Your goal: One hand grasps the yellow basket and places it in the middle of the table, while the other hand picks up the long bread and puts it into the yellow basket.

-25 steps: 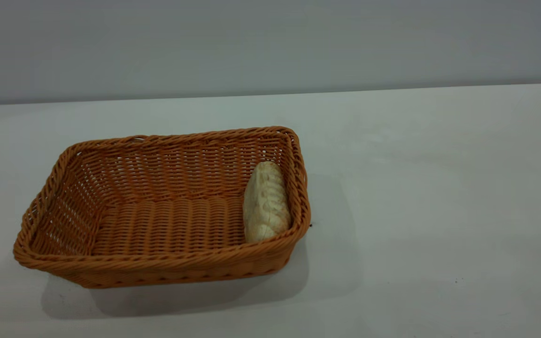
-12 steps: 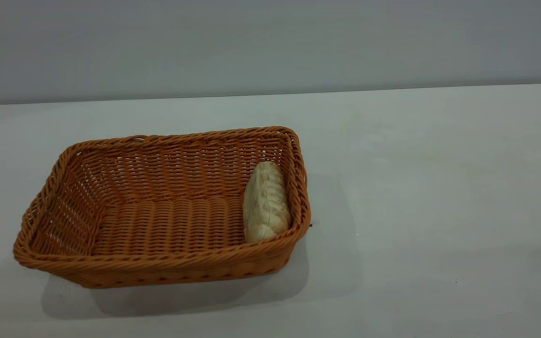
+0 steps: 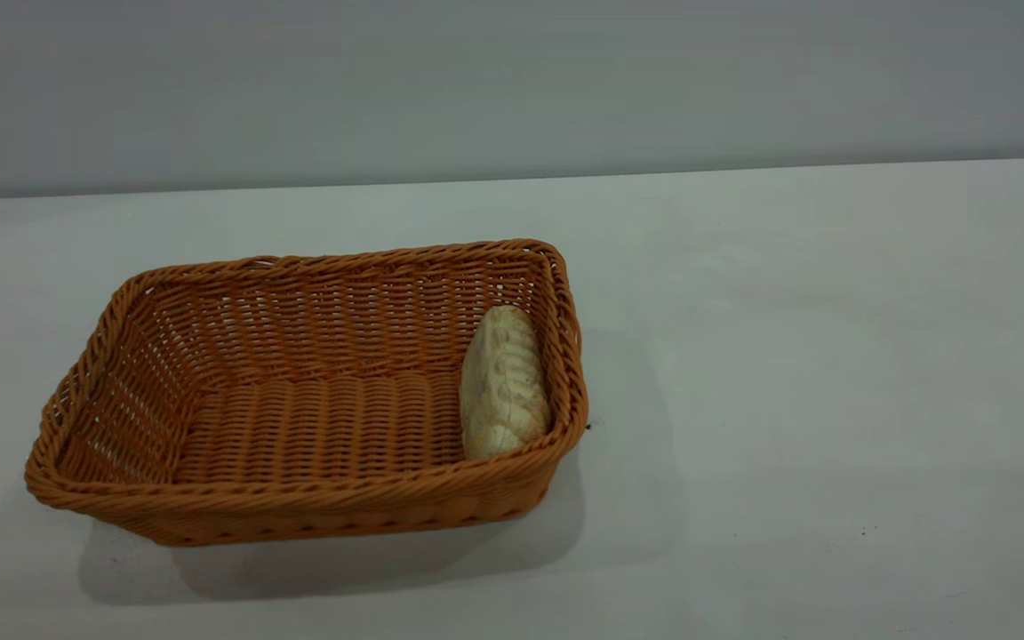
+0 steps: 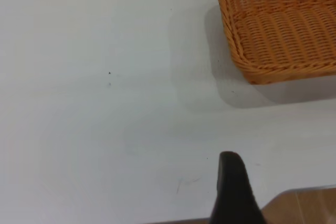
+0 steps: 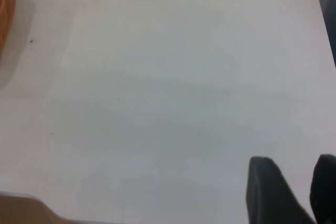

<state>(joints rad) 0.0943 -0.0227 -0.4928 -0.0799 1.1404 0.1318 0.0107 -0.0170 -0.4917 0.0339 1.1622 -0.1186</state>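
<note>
The orange-brown basket (image 3: 299, 498) stands on the white table (image 3: 788, 356), left of the middle in the exterior view. The long bread (image 3: 503, 382) lies inside it, leaning against the basket's right end wall with its pale side showing. Neither gripper shows in the exterior view. In the left wrist view a dark part of my left gripper (image 4: 233, 182) hangs over bare table near the table's edge, well apart from the basket's corner (image 4: 273, 30). In the right wrist view my right gripper (image 5: 294, 169) is open and empty over bare table, with a sliver of the basket (image 5: 5, 14) far off.
A grey wall runs behind the table's far edge. The table's wooden-looking edge shows in the left wrist view (image 4: 304, 208) and the right wrist view (image 5: 21, 211). A few tiny dark specks (image 3: 863, 531) dot the tabletop.
</note>
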